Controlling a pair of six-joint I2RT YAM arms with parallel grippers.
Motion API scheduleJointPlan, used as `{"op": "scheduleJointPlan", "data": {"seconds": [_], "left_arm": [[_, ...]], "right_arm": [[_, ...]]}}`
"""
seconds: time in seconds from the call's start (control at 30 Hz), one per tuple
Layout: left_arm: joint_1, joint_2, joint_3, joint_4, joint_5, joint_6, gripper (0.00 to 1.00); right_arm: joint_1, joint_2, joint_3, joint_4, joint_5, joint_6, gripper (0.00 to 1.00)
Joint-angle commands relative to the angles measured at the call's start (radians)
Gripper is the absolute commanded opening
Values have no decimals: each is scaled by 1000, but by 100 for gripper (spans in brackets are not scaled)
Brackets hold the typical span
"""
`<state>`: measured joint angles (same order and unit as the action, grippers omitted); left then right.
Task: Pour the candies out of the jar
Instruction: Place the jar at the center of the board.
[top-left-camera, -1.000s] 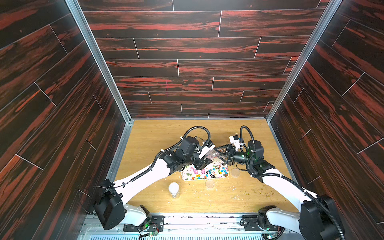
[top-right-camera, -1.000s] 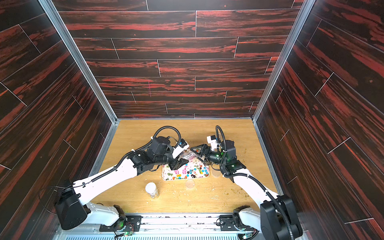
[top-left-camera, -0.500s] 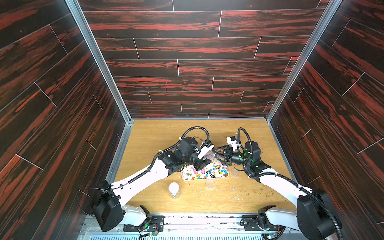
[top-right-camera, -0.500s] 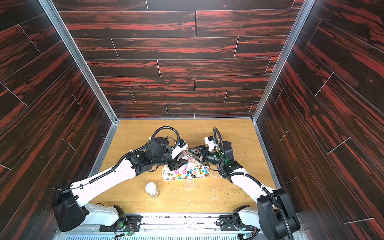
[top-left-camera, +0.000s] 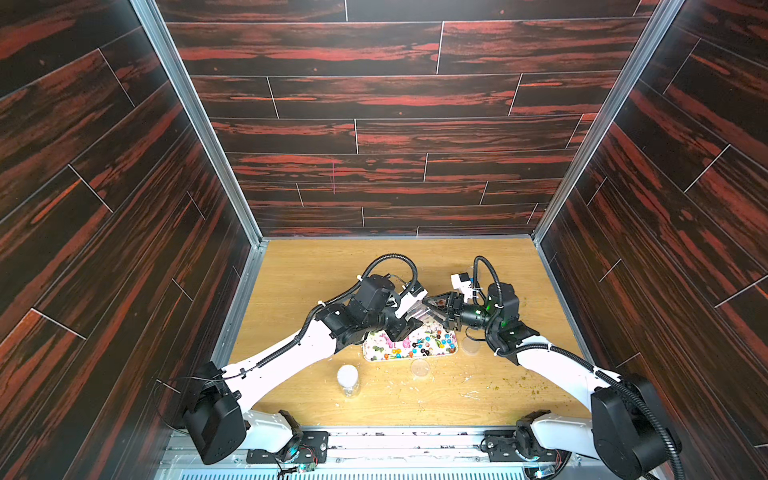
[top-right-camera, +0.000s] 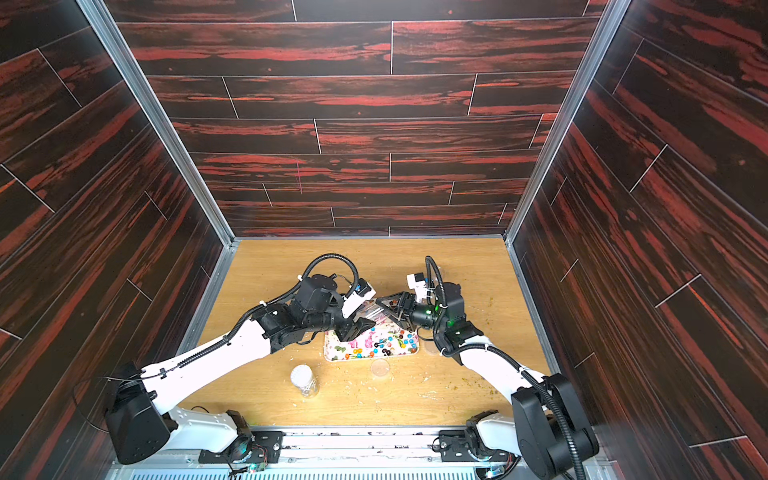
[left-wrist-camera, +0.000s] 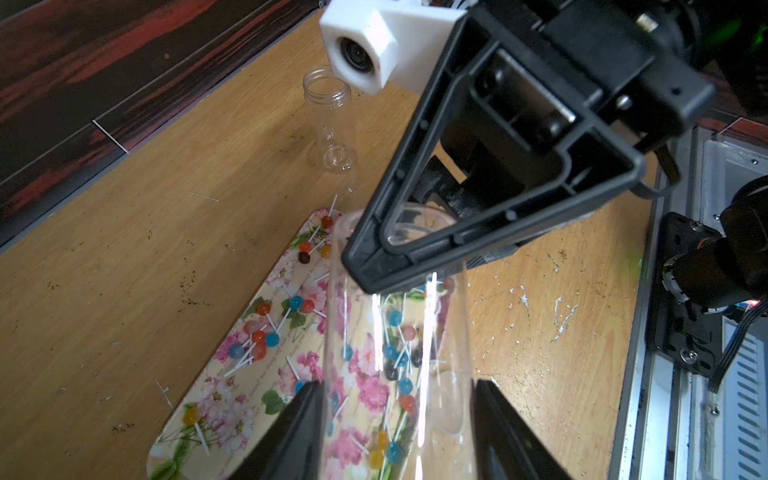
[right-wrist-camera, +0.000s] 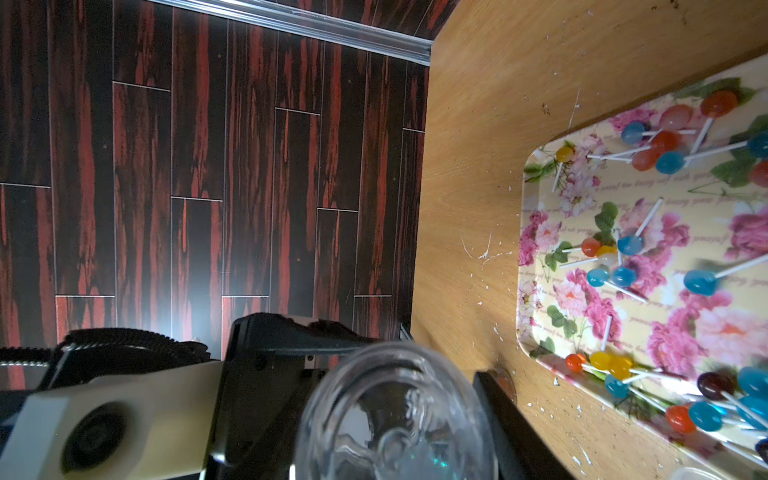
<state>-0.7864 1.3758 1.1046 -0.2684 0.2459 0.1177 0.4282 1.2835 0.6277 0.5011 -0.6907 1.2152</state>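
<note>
Dark red plank walls box in a light wood table (top-left-camera: 316, 270). Floral tray (top-left-camera: 374, 352) sits mid-table. Candies (top-left-camera: 419, 344) (blue, orange, red, black, on white sticks) lie scattered in it. Clear jar (left-wrist-camera: 395, 324) is held in the air over the tray btwn both arms and looks empty. L gripper (left-wrist-camera: 397, 419) pinches it, fingers (left-wrist-camera: 299, 432) against both sides. R gripper (right-wrist-camera: 386, 415) straddles the jar's other end; can't tell if it's clamped. Capped jar (top-left-camera: 348, 379) stands near-left of tray.
</note>
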Motion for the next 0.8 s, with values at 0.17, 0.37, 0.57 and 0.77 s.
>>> {"op": "scheduleJointPlan", "data": {"seconds": [0.17,0.37,0.57,0.77], "left_arm": [[0,-112,-45,36,-54,-57,79],[1,-275,-133,64,-180,-165,86],[9,-471,-258,150,-388,-655,87],[7,-515,-371,172,-383,-1140,83]], "right_arm": [[13,21,4,63,-12,8,48],[11,34,19,69,-18,4,47],[9,46,35,82,-19,5,46],[9,50,55,95,-23,6,46]]}}
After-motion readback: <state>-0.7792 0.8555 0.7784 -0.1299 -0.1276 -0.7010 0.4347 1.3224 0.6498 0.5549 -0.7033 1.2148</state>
